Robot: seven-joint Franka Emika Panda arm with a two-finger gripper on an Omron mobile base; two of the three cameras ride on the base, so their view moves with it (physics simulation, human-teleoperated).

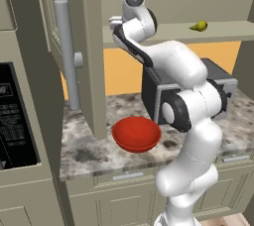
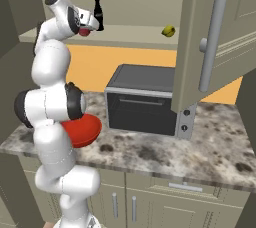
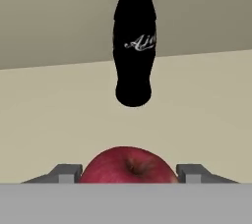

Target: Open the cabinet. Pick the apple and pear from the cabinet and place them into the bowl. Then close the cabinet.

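The cabinet stands open, its left door [image 1: 74,46] and right door [image 2: 210,37] swung out. Inside on the shelf, my gripper [image 3: 128,173] is shut on the dark-red apple [image 3: 128,165], one finger touching each side. From the right base view the apple [image 2: 84,32] shows at the gripper [image 2: 86,29], at the shelf's left end. The yellow-green pear [image 1: 199,26] [image 2: 169,31] lies further right on the same shelf. The red bowl [image 1: 136,133] [image 2: 82,129] sits on the counter below, partly behind my arm.
A dark cola bottle [image 3: 134,41] [image 2: 98,14] stands on the shelf just behind the apple. A black toaster oven [image 2: 142,102] sits on the granite counter [image 2: 210,147] under the shelf. The open doors flank the arm on both sides.
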